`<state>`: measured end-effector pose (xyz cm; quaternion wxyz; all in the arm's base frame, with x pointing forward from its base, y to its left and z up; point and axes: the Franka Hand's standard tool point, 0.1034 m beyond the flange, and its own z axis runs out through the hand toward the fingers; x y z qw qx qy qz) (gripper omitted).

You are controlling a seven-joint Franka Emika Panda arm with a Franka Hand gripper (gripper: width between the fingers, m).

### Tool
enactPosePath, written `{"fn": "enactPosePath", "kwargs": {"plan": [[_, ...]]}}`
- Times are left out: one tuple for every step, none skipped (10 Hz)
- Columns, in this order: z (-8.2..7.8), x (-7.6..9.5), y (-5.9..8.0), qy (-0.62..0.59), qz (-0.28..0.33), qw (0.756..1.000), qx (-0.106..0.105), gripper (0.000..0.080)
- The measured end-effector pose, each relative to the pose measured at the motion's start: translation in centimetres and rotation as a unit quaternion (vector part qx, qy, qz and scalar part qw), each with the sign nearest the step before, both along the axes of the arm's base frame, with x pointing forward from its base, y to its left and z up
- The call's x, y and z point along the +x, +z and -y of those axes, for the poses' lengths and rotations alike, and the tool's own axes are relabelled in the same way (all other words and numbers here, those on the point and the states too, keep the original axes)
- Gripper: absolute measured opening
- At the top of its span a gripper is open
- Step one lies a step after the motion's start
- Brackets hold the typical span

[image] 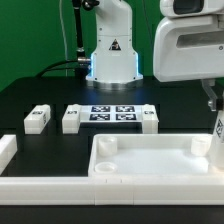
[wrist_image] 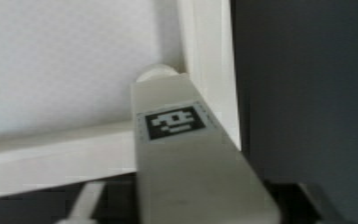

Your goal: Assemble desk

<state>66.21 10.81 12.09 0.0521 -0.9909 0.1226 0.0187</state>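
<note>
The white desk tabletop [image: 150,162] lies rim-up at the front of the black table. In the exterior view my gripper [image: 213,112] hangs over its right end, with a white tagged leg [image: 217,133] below it, at the corner by the raised rim. In the wrist view that leg [wrist_image: 172,122] runs out from between the jaws, tag facing the camera, its far end against the tabletop's rim [wrist_image: 202,50]. The leg fills the gap between the jaws of the gripper [wrist_image: 190,208], which is closing on it. Three more legs [image: 37,119] [image: 71,119] [image: 149,120] lie behind the tabletop.
The marker board [image: 112,112] lies between the loose legs, in front of the robot base [image: 110,55]. White border bars [image: 40,188] edge the table's front and the exterior view's left side [image: 6,152]. A green backdrop stands behind.
</note>
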Motion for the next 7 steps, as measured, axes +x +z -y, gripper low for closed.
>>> {"fn": "enactPosePath", "kwargs": {"plan": [[0.1,0.0,0.0,-0.036,-0.004,0.999,-0.001,0.0305],[0.2,0.0,0.0,-0.063,-0.007,0.998,-0.002,0.0305],[0.3,0.0,0.0,-0.104,-0.010,0.995,-0.003,0.0305],[0.5,0.0,0.0,-0.177,0.000,0.984,-0.002,0.0305],[0.7,-0.6,-0.2,-0.245,0.015,0.969,0.008,0.0305],[1.2,-1.0,-0.3,-0.319,0.026,0.947,0.030,0.0305],[1.3,-1.3,-0.3,-0.374,0.028,0.926,0.052,0.0305]]}}
